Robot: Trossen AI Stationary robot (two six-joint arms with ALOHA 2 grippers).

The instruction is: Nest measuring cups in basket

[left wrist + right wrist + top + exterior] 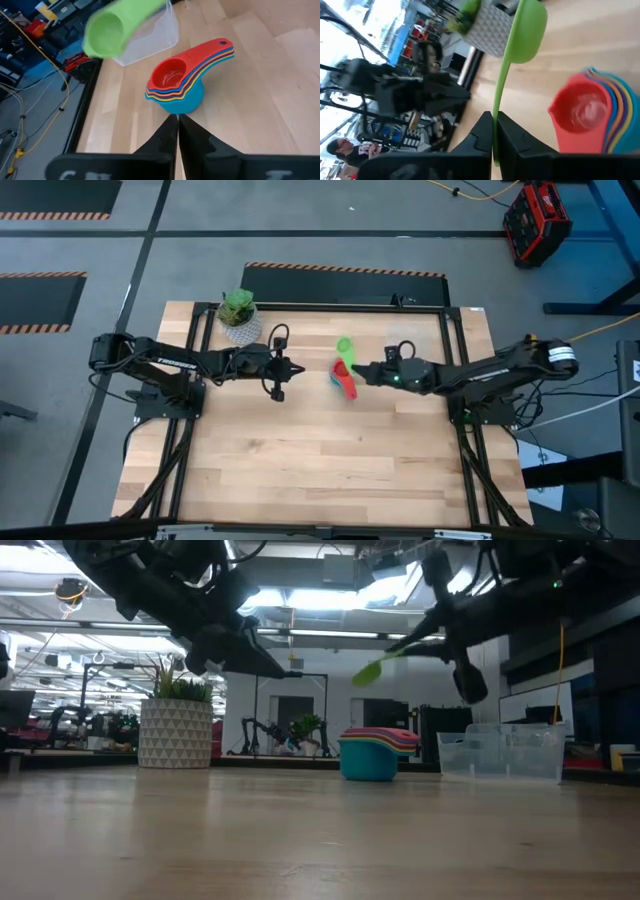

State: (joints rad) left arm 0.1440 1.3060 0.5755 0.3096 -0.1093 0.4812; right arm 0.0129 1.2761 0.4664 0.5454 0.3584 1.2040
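Note:
My right gripper point(357, 369) is shut on a green measuring cup point(344, 345) and holds it in the air just past the far side of the nested stack point(346, 381). That stack has a red cup point(170, 75) on top and a blue one point(368, 762) at the bottom, whose base stands on the table. The clear basket point(500, 752) sits on the table to the right of the stack and shows behind it in the left wrist view point(152, 37). My left gripper point(281, 381) hovers shut and empty left of the stack. My right gripper pinches the free end of the green cup's flat handle point(496, 117) between its two fingers, coming roughly level from the table's right. The cup is lifted clear of everything. Its bowl point(527, 30) sticks out beyond the fingertips toward the far left.
A green plant in a white patterned pot point(240, 318) stands near the table's far left edge, beyond my left arm. A black frame rail point(330, 307) runs along the far edge. Bare wood point(320, 460) fills the near half of the table.

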